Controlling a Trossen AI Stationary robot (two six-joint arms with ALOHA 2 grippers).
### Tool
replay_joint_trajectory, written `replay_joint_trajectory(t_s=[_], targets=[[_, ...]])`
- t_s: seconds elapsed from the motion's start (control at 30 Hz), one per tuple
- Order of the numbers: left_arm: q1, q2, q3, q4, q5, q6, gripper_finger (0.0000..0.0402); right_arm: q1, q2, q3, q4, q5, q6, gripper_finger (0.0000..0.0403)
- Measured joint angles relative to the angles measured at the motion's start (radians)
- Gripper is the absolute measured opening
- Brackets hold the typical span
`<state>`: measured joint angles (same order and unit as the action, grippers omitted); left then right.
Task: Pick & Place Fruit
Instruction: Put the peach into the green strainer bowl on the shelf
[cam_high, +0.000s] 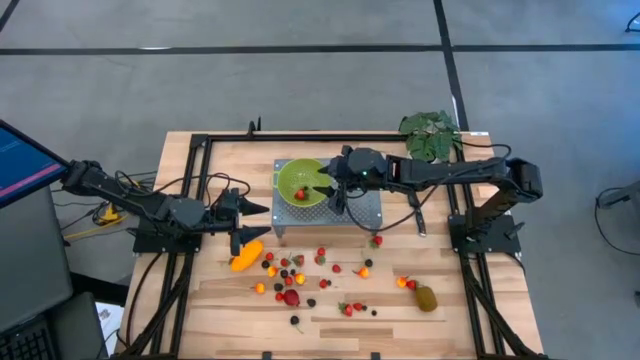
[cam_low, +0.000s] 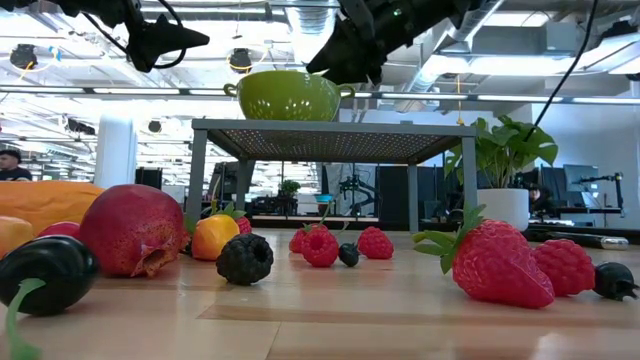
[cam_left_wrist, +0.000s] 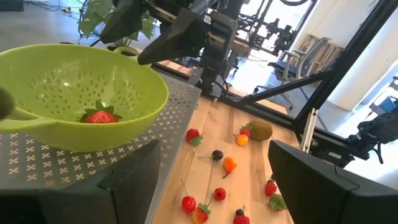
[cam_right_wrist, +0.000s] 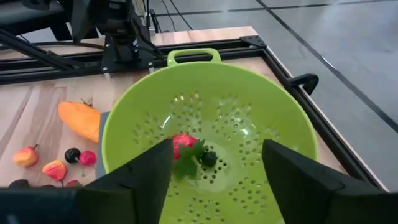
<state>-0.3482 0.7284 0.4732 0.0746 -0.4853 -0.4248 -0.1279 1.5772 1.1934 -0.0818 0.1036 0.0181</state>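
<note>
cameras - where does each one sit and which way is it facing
high: overhead, straight down; both arms, table.
low: tabletop level, across scattered fruit; both arms overhead.
left wrist: beside the green colander; left gripper open, right arm beyond.
right wrist: above the colander; right gripper open.
shared: all four show the colander; three show the strawberry inside.

An open-plan lab: exposed ceiling ducts (cam_low: 300, 20), distant workstations (cam_low: 590, 185), concrete floor (cam_high: 300, 90).

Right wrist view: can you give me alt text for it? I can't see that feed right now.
A green colander fills the view, holding one strawberry and a small dark berry at its bottom. The open right gripper hovers just above them. Beyond the rim, a long orange fruit and a few small fruits lie on the wooden table.
</note>
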Motion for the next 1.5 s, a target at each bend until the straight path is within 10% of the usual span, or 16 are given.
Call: replay_joint_trajectory(t_s=[0.83,1.5], targets=[[0.000,0.000,0.000,0.011,0.000,0.000,0.0291,0.195,-0.247,-0.002,-0.714,0.070,0.232,0.0128],[0.000,0.000,0.000,0.027,0.000,0.000,0.0291,0.646,-0.247,-0.200,-0.775,0.185,0.833,0.0058]])
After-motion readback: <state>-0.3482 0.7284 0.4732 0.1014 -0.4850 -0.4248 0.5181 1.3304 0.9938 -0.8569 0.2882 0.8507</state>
